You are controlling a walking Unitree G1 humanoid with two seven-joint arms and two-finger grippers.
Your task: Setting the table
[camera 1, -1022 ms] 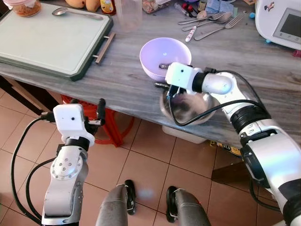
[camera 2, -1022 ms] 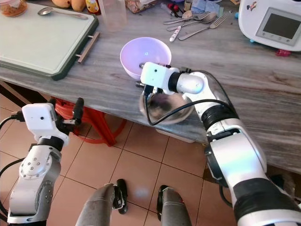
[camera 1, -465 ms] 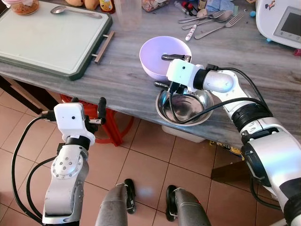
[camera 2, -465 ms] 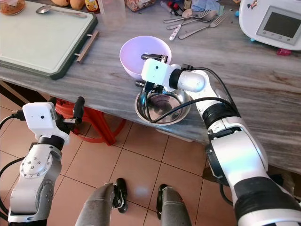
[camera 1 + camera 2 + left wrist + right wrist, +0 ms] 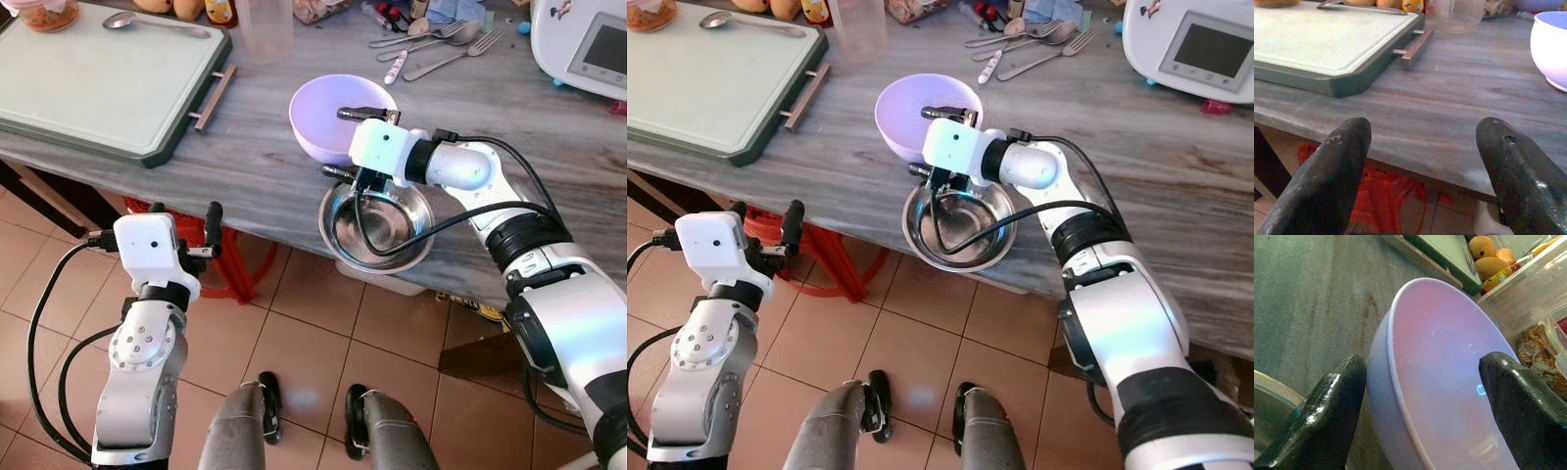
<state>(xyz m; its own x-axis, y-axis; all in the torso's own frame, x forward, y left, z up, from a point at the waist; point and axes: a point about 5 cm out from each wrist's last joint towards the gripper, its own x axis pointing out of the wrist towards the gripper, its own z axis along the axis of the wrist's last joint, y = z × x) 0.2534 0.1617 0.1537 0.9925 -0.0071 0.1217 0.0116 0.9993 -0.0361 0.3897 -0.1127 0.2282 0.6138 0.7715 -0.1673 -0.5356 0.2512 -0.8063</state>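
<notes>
A pale purple bowl (image 5: 328, 113) stands on the grey wooden table (image 5: 255, 157). My right gripper (image 5: 350, 144) is open across its near rim, one finger inside the bowl and one outside; the right wrist view has the purple bowl's rim (image 5: 1400, 382) between the fingers (image 5: 1332, 416). A steel bowl (image 5: 377, 223) lies just below that gripper at the table's front edge, its near rim slightly past the edge. My left gripper (image 5: 184, 223) is open and holds nothing, low in front of the table edge.
A green-rimmed tray (image 5: 98, 88) with a spoon (image 5: 157, 24) lies at the far left. A clear cup (image 5: 266, 29), loose forks and spoons (image 5: 441, 44) and a white appliance (image 5: 588, 49) line the back. A red stool (image 5: 235, 264) stands under the table.
The steel bowl, blurred in motion a second ago, now lies still and a little further left. My right gripper has shifted away from me, one finger reaching deeper into the purple bowl.
</notes>
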